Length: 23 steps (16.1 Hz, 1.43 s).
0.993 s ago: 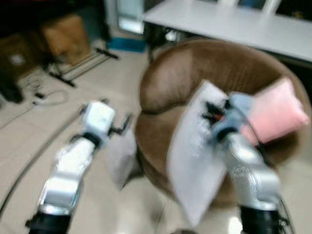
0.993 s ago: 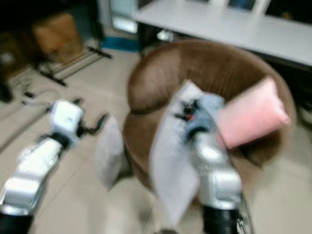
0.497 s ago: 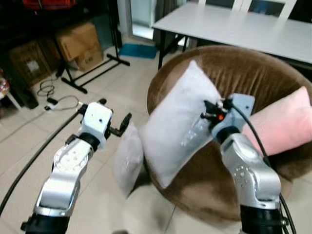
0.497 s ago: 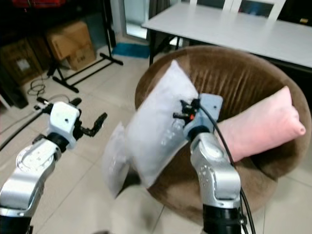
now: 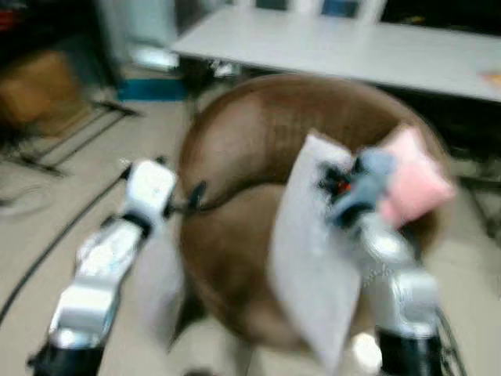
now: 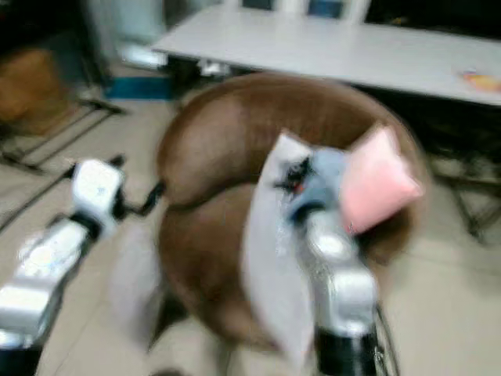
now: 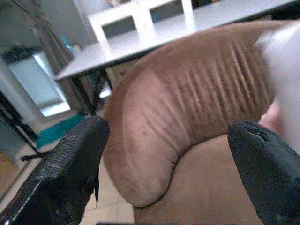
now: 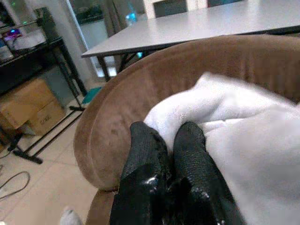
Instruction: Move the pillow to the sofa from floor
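Observation:
The eye views are blurred. A white pillow (image 5: 313, 266) hangs from my right gripper (image 5: 335, 185), over the front right part of the round brown sofa (image 5: 235, 157). In the right wrist view the black fingertips (image 8: 146, 151) are shut on a corner of that white pillow (image 8: 243, 140), with the sofa's back (image 8: 140, 89) behind it. My left gripper (image 5: 192, 196) is out beside the sofa's left rim; its fingers (image 7: 70, 173) stand wide apart with nothing between them, facing the sofa (image 7: 187, 108).
A pink pillow (image 5: 415, 184) leans on the sofa's right side. A second pale pillow (image 5: 156, 274) stands on the tiled floor against the sofa's left, under my left arm. A white table (image 5: 352, 47) runs behind the sofa. Cardboard boxes (image 5: 39, 86) sit far left.
The camera has swung and blurred, so the sofa sits further left in the picture. The white pillow now hangs lower and more upright from my right gripper. The left gripper stays open.

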Motion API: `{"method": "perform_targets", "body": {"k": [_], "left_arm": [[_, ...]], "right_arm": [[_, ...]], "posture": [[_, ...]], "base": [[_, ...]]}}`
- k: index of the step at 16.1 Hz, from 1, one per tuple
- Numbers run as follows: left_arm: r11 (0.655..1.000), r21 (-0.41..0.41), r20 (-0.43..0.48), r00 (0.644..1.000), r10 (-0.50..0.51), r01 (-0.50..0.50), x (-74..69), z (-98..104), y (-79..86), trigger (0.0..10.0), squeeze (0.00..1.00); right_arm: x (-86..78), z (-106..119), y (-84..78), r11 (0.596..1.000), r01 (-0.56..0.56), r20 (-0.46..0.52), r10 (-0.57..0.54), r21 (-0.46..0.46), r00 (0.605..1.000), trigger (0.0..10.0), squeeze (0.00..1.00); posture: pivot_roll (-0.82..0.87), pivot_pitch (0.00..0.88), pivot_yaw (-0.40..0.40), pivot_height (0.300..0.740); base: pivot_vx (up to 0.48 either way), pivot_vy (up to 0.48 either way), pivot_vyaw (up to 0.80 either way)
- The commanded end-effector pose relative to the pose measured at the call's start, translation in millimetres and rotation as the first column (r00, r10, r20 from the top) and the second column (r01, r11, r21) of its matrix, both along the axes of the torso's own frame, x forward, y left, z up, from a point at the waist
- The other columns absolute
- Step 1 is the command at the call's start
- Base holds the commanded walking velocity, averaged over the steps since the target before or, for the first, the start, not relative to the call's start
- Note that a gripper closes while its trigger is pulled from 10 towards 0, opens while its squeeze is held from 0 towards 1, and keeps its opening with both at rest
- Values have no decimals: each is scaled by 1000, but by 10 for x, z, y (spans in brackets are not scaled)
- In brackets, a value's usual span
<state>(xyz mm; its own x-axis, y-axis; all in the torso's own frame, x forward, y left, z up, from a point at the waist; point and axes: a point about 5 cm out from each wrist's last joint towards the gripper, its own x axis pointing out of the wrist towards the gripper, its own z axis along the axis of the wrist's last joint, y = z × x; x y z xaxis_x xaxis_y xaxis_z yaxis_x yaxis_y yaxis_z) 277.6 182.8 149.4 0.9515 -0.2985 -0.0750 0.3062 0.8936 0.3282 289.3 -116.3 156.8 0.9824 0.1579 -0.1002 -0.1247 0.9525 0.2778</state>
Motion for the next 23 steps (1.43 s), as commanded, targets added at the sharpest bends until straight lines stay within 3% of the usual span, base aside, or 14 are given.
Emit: {"method": "perform_targets", "body": {"k": [1, 10, 15, 20, 23], "left_arm": [[1000, -1, 16, 1000, -23, 23, 8, 39, -62, 10000, 0], [1000, -2, 12, 1000, -16, 16, -24, 44, -34, 10000, 0], [1000, 5, 8, 1000, -17, 17, -40, 50, -14, 10000, 0], [980, 64, -100, 978, -184, 191, -183, -43, -67, 10000, 0], [962, 66, -149, 956, -251, 263, -221, -34, -29, 10000, 0]], "right_arm": [[12, 163, -66, 1000, 20, 84, -20, -4, 996, 10000, 0], [36, 220, 36, 998, -52, 109, 54, -21, 993, 10000, 0], [75, 289, 174, 989, -135, 129, 141, -53, 982, 10000, 0], [287, 250, 487, 962, -244, 54, 252, -125, 966, 10000, 0], [459, 263, 675, 952, -307, 37, 307, -15, 951, 10000, 0]], "posture": [[-77, 0, -6, 740], [-59, 0, -22, 740], [-47, 0, -23, 740], [-27, 0, -14, 740], [-24, 0, -6, 740]], "base": [[277, 0, 0], [278, 0, 0], [281, 0, 0], [0, 0, 0], [0, 0, 0]]}}
